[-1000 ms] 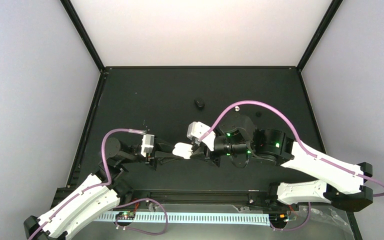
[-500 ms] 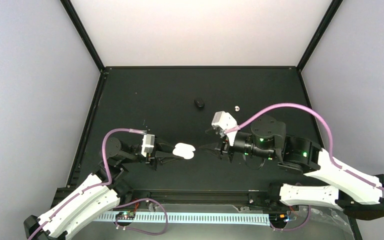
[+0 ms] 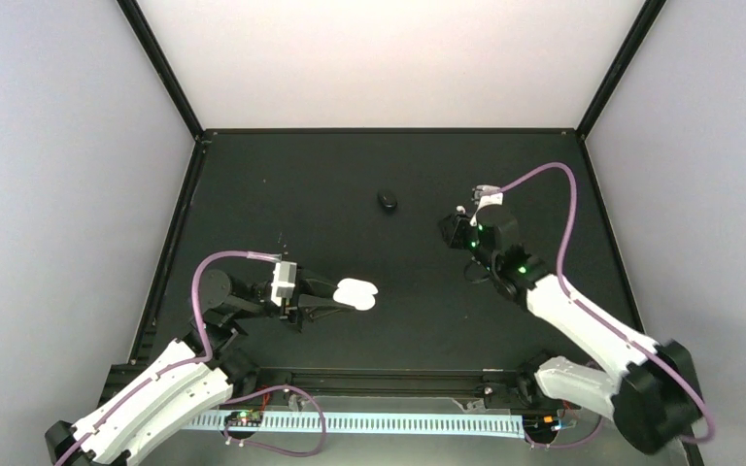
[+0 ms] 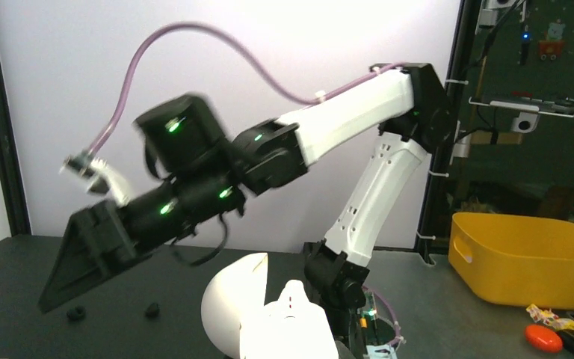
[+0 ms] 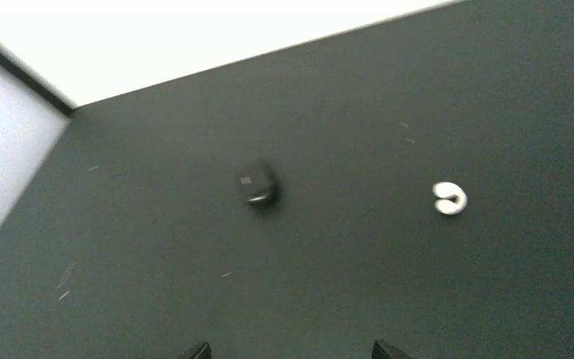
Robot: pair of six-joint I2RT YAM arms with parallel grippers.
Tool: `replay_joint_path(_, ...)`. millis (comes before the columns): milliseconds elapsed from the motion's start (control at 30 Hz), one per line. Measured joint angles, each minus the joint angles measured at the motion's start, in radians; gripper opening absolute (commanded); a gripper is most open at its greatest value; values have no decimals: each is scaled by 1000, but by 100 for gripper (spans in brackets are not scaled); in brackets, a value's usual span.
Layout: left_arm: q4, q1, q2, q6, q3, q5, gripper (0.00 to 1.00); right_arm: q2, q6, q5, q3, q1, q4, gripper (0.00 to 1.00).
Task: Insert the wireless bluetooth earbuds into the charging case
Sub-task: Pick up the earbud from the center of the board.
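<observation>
Whereas a second ago it worked at the case, the right claw [image 3: 455, 229] has swung to the far right in the top view, beside the loose earbud [image 3: 459, 209], likely to fetch it; the left claw [image 3: 335, 297] stays clamped on the open white case [image 3: 359, 293]. Left wrist view: lid raised. Right wrist view: jaws apart, earbud flat on the table [image 5: 119, 262] ahead, curled, long axis sideways

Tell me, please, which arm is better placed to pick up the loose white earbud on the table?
The right. The right gripper hovers open near the earbud, which shows in its wrist view. The left gripper is shut on the open charging case, well away from it.
</observation>
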Motion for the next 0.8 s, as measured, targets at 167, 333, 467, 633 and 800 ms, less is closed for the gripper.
replay_joint_path(167, 0, 0, -23, -6, 0, -9, 1, 257, 131, -6, -4, -150, 158, 49)
replay_joint_path(333, 0, -1, -33, -16, 0, -24, 2, 490, 170, -7, 119, -285, 203, 43)
replay_joint_path(467, 0, -2, -37, -17, -2, -29, 2, 666, 144, -10, 302, -347, 190, 41)
replay_joint_path(633, -4, -3, -37, -16, -2, -30, 2, 816, 100, -33, 446, -376, 150, 44)
replay_joint_path(800, -7, -3, -34, -16, -2, -31, 1, 923, 82, -79, 530, -386, 92, 51)
